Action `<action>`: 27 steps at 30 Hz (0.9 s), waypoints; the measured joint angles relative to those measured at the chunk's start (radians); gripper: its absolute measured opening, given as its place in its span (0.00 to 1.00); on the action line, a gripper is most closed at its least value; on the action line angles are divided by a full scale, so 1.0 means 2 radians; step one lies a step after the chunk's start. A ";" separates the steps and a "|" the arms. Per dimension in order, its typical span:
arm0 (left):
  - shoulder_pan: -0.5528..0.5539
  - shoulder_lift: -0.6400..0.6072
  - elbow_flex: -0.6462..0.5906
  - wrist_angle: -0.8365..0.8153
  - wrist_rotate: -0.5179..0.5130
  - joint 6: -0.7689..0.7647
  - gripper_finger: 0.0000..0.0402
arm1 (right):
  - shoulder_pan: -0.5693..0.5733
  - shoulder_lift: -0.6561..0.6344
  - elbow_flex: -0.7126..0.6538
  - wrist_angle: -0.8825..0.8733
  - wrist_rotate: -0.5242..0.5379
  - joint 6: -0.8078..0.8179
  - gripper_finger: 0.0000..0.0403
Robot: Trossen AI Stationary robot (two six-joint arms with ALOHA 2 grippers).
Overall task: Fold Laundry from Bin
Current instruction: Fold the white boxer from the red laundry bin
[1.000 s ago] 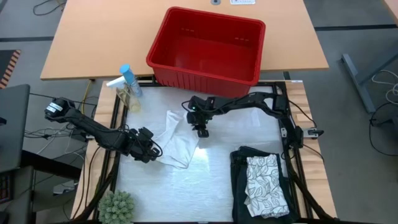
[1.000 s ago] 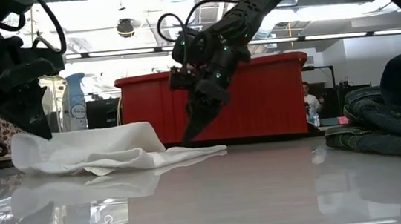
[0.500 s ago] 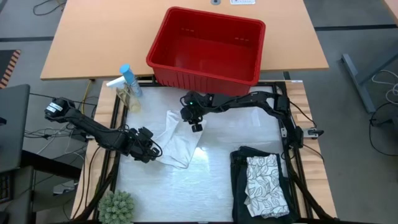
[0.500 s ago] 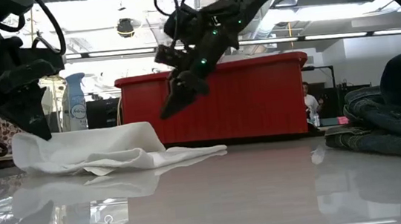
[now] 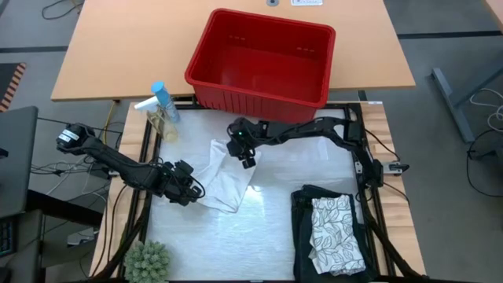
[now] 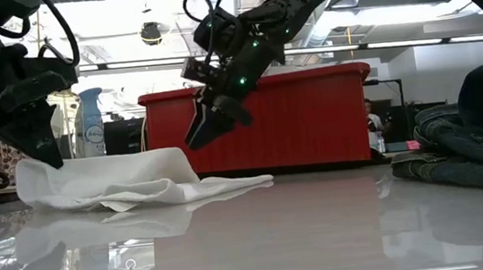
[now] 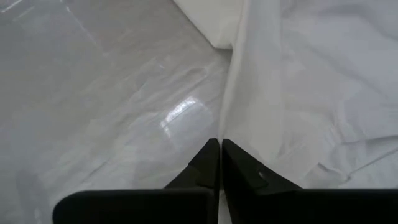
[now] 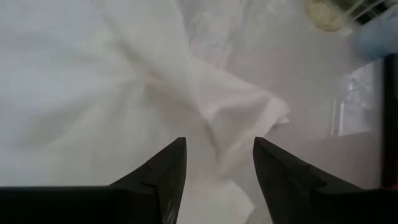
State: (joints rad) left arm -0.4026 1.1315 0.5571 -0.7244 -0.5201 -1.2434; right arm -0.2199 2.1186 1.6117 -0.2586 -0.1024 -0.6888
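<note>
Across the glossy surface [image 5: 259, 224]: pinching the small whitish cloth [image 5: 224, 179] edge in the closed left end effector [image 5: 191, 191], hovering the spread, empty right end effector [image 5: 247, 159] above its far corner, probably readying a fold.

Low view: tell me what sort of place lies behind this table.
Probably a robotics lab or workshop, not a home. Long ceiling light strips and exposed ducting hang overhead, a person stands beyond the red rectangular plastic bin, and the high view shows loose cables on a grey floor.
</note>
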 joint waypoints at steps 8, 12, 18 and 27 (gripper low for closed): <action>0.000 0.000 0.000 -0.001 0.000 -0.004 0.00 | 0.001 0.024 0.000 0.015 0.002 0.002 0.50; 0.000 0.000 0.000 -0.001 0.000 -0.005 0.00 | 0.001 0.030 0.001 0.037 0.008 0.001 0.50; 0.000 0.000 0.000 -0.002 -0.001 -0.003 0.00 | -0.003 0.031 0.001 0.061 0.007 0.001 0.44; 0.000 0.000 0.000 -0.001 -0.009 0.010 0.00 | -0.006 0.031 0.001 0.065 -0.010 0.003 0.15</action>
State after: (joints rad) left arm -0.4027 1.1313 0.5571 -0.7273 -0.5374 -1.2228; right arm -0.2321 2.1815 1.6127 -0.1295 -0.1222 -0.6823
